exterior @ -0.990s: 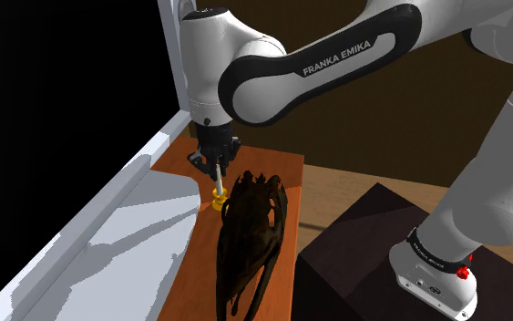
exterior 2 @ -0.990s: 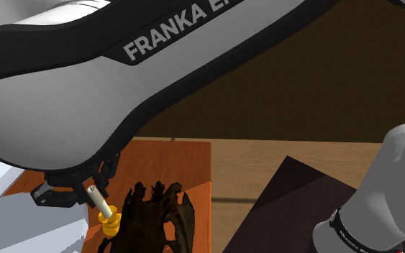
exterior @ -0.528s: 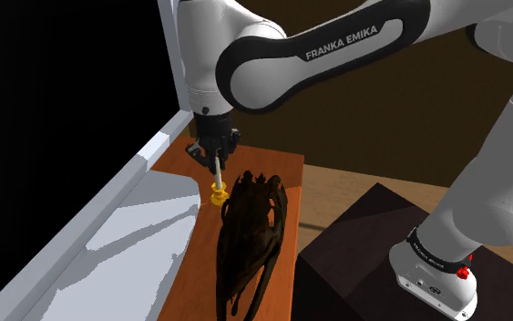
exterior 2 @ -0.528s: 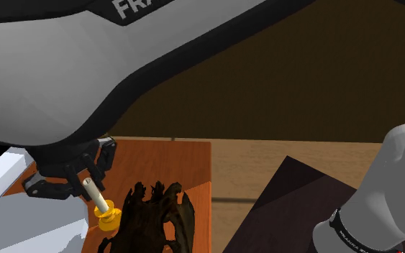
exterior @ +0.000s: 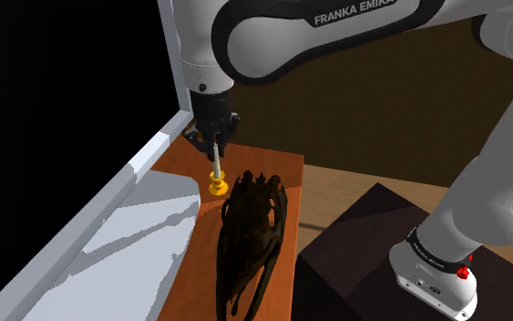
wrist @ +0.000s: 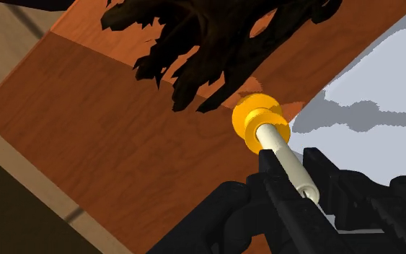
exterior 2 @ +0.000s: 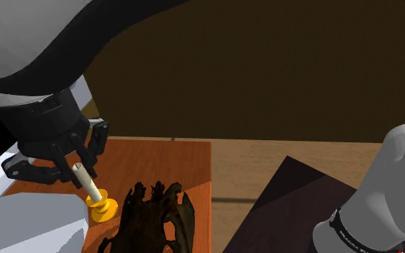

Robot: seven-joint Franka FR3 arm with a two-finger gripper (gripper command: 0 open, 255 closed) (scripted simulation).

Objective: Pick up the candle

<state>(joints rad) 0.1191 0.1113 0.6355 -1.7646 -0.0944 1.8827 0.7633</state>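
The candle is a cream stick set in a yellow holder. My black gripper is shut on the top of the stick. The candle hangs tilted, its holder lifted a little above the orange-brown wooden tabletop. Close beside the holder lies a dark, jagged skull-like ornament.
A pale grey surface borders the wood along the shoulder view's left, with a black area beyond it. A dark box, my stand, sits at the shoulder view's lower right on a wooden floor.
The arm has risen over the last second, carrying the candle with it. The holder has come up off the wood and away from the dark ornament.
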